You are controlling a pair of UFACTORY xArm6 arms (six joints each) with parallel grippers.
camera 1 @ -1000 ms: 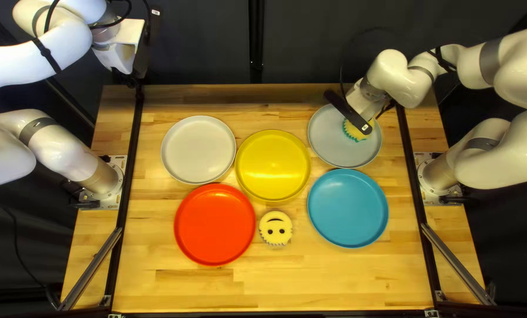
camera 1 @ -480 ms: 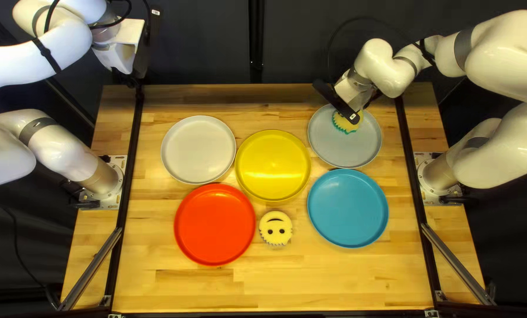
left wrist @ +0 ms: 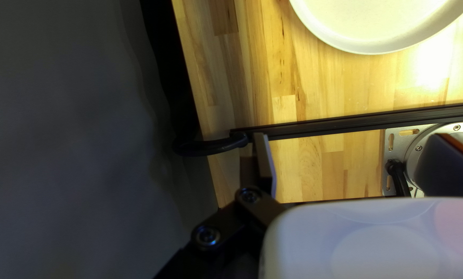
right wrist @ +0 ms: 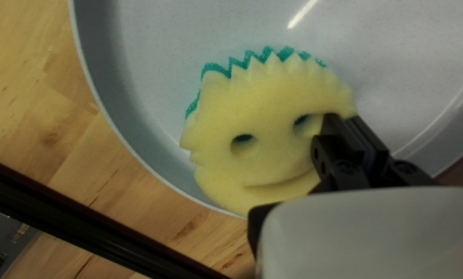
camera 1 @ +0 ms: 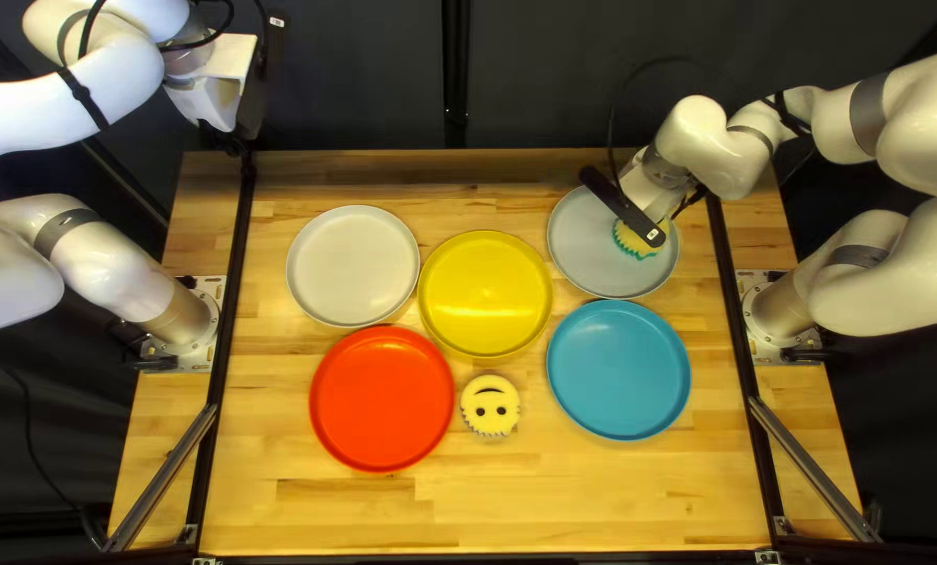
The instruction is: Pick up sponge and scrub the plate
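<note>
In the top left view, the sponge [camera 1: 630,243] is being held on the grey plate [camera 1: 592,264], upper right; in the left wrist view, the left gripper [left wrist: 351,137] is being held open; in the right wrist view, the sponge, presumably light and pliant, is being clamped suitably edgewise by the right gripper [right wrist: 343,119].

The round, pale grey plate [camera 1: 581,251] at far right is plain, and its round foam sponge [right wrist: 267,103] is a yellow smiling face edged in jagged teal. Other round plates are off-white [camera 1: 353,265] at far left, yellow [camera 1: 486,293] centrally, red [camera 1: 381,398] near left, blue [camera 1: 618,369] near right. The second round foam sponge [camera 1: 489,393] is yellow with dark smiley features, the wooden table [camera 1: 594,492] striped honey-brown.
</note>
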